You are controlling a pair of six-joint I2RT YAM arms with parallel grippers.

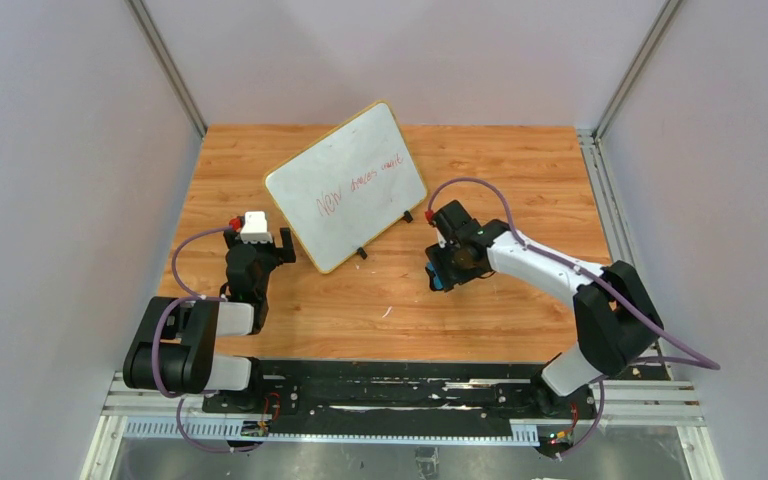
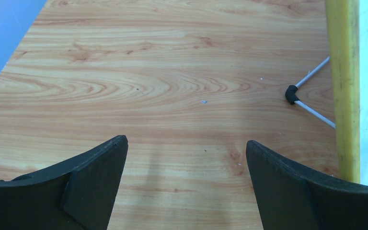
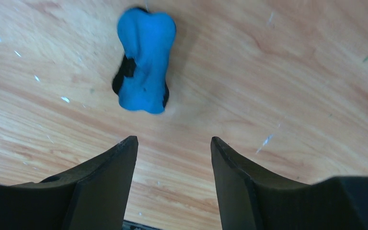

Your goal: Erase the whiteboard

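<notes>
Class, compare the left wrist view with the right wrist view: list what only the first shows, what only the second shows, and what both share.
Only the left wrist view: the yellow-framed edge of the whiteboard at the right, with a black foot on its wire stand. Only the right wrist view: the blue eraser lying ungripped ahead of the fingers. Both: the wooden table, and open jaws with nothing between them on the left gripper and right gripper.

Wood-grain desk (image 1: 480,300), seen from above. A yellow-framed whiteboard (image 1: 345,185) stands toward the far centre, turned at an angle to the desk's edges, its small black feet (image 1: 407,216) on the surface. A blue eraser (image 3: 145,60) lies on bare wood to its right, apart from it, among scattered white flecks (image 3: 266,140).
</notes>
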